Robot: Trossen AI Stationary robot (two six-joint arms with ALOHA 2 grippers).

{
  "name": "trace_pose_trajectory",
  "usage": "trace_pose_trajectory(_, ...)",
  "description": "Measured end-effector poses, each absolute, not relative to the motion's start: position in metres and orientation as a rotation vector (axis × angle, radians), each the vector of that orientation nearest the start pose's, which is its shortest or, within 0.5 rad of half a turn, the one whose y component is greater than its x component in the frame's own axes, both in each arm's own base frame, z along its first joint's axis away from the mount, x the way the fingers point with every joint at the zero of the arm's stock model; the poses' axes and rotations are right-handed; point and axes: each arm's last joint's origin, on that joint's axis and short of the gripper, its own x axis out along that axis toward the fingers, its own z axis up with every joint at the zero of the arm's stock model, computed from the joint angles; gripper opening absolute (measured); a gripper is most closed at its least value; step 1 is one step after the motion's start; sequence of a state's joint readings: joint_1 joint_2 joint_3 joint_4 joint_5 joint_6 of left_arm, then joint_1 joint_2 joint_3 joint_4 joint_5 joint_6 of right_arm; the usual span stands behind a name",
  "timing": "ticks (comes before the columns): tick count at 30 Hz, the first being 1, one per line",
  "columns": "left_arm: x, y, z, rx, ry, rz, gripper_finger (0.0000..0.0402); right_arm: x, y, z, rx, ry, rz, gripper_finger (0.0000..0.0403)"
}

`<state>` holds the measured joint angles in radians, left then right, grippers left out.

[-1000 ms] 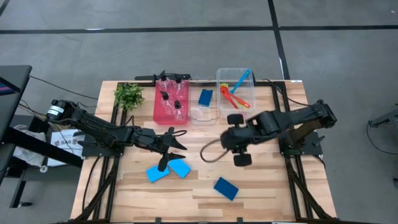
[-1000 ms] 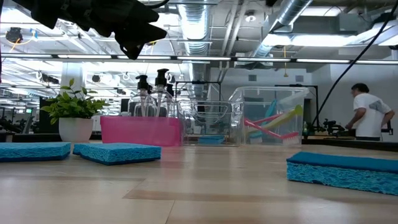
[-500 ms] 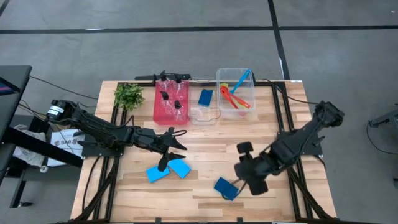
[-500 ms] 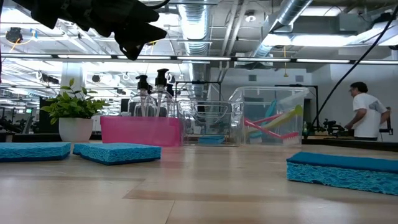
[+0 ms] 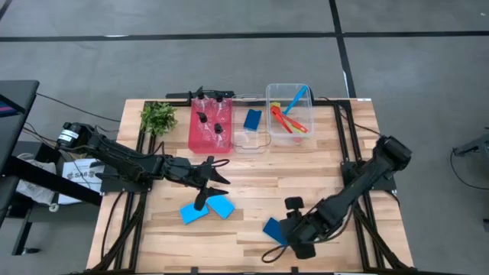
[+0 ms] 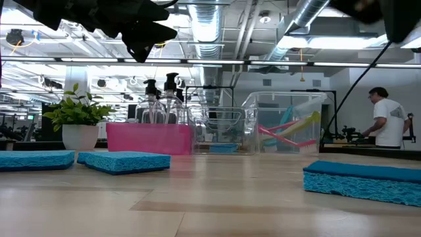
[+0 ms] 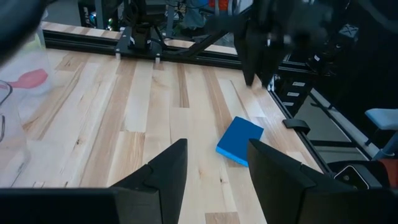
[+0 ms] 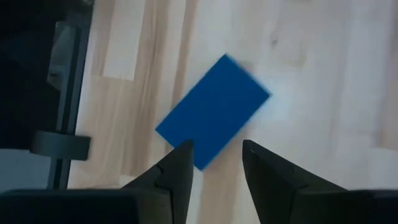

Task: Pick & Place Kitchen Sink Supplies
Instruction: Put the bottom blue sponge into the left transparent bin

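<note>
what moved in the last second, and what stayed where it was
The right arm swung from the table's middle, near the bins, to the front edge; its right gripper now hovers open over the dark-blue sponge, not yet gripping it. That sponge has not moved. The left gripper stayed open above the two light-blue sponges. The pink bin and the clear bins kept their contents.

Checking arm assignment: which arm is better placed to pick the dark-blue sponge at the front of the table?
Right. The right gripper hangs directly over the dark-blue sponge, fingers open on either side of its edge. The left gripper sits across the table above the light-blue sponges.
</note>
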<state>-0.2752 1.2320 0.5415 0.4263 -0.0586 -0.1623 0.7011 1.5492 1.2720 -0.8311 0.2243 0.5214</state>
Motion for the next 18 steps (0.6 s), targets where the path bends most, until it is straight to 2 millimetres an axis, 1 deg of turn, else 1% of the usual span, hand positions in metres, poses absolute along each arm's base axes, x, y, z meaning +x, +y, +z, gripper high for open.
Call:
trace_pose_trajectory(4,0.244,-0.067,0.218,-0.117,0.277,-0.194,0.0168,0.253,0.209,0.25,-0.022,1.099,0.178,0.0131)
trace_pose_trajectory(7,0.244,-0.067,0.218,-0.117,0.277,-0.194,0.0168,0.258,0.214,0.238,-0.016,1.126,0.187,0.0131)
trace_pose_trajectory(9,0.244,-0.067,0.218,-0.117,0.277,-0.194,0.0168,0.26,0.215,0.234,-0.008,1.138,0.18,0.0131)
trace_pose_trajectory(13,0.244,-0.067,0.218,-0.117,0.277,-0.194,0.0168,0.263,0.214,0.233,0.033,1.125,0.121,0.0139)
trace_pose_trajectory(18,0.244,-0.067,0.218,-0.117,0.277,-0.193,0.0168,0.267,0.209,0.234,0.067,1.106,0.069,0.017)
